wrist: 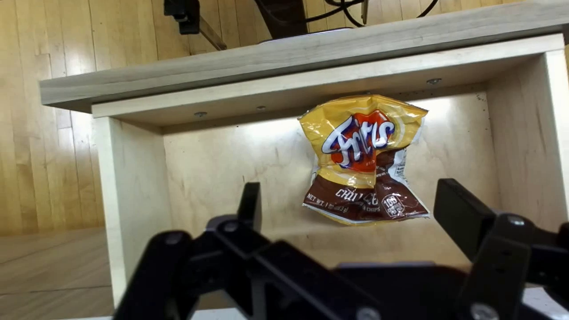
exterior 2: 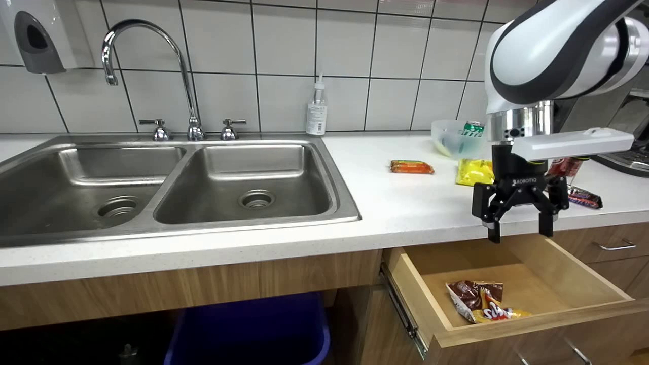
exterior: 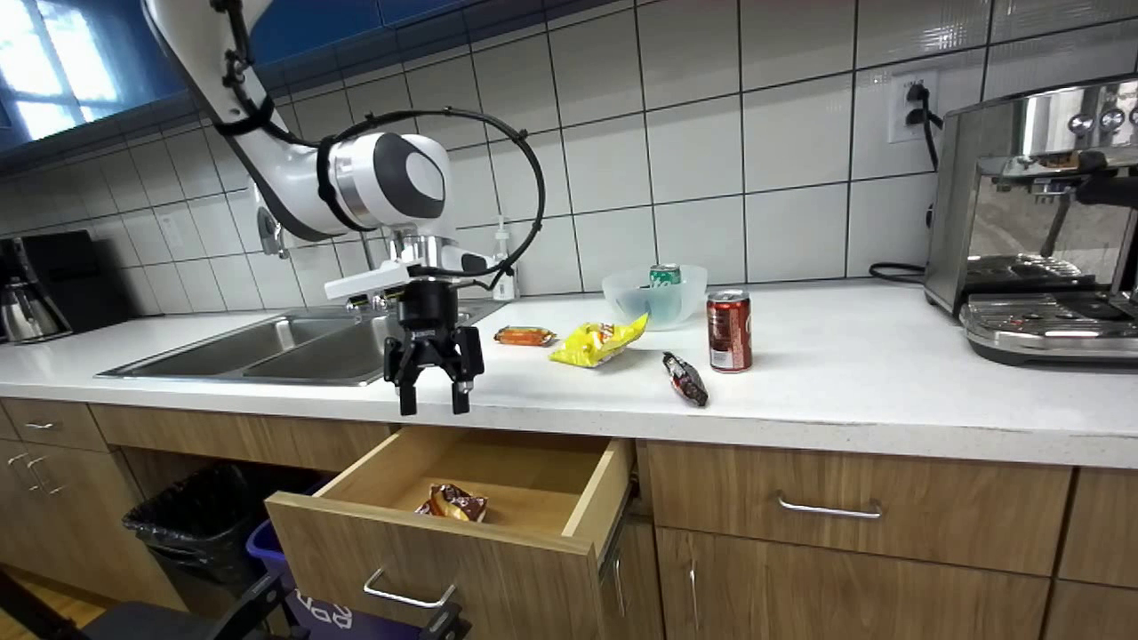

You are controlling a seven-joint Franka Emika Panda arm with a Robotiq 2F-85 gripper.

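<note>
Well — crinkled bag [wrist: 365, 162], wooden drawer [wrist: 222, 160]

In an exterior view, facing tiled wall [exterior: 693, 151] from mid-dist., angled left, w/ drawer [exterior: 533, 573] seen from its right. In an exterior view, near sink [exterior 2: 170, 187], tilted down, drawer seen from its left. Both share bowl [exterior: 685, 298], drawer & gripper [exterior: 435, 404]. Wrist view: close-up, steeply down into drawer.
</note>
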